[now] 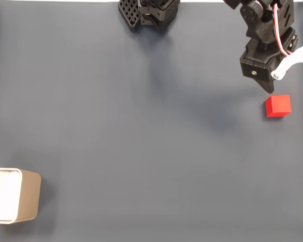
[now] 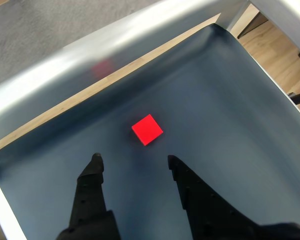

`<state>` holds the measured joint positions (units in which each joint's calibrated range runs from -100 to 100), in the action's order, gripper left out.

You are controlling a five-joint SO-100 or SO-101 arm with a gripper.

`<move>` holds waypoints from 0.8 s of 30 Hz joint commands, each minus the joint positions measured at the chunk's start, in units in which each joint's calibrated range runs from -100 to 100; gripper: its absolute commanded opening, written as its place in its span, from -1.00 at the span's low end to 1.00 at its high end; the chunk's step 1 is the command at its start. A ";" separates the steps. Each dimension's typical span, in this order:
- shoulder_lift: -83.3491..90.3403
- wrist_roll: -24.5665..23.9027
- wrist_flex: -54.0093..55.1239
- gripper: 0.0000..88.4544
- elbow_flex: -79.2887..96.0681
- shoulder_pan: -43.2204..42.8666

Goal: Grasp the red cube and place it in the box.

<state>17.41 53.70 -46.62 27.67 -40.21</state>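
Fingers (image 2: 97,165) are spread wide and hold nothing, hanging just above the red cube (image 2: 147,129) on the dark tabletop (image 1: 141,141). It looks like the reaching step. Next they should go down around it and squeeze. The box (image 1: 15,195) waits far away.

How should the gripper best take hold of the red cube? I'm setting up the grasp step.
Come down from above and close on two opposite flat sides of the red cube. It sits corner-on to the open gripper in the wrist view, so rotating the wrist first would probably help.
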 commanded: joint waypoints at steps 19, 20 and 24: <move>-6.67 -0.88 9.57 -0.25 1.16 -0.56; -7.01 -0.88 9.73 -0.25 1.16 -0.56; -8.40 -1.07 10.55 -0.25 1.16 -0.49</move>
<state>8.81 53.21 -37.63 29.11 -40.36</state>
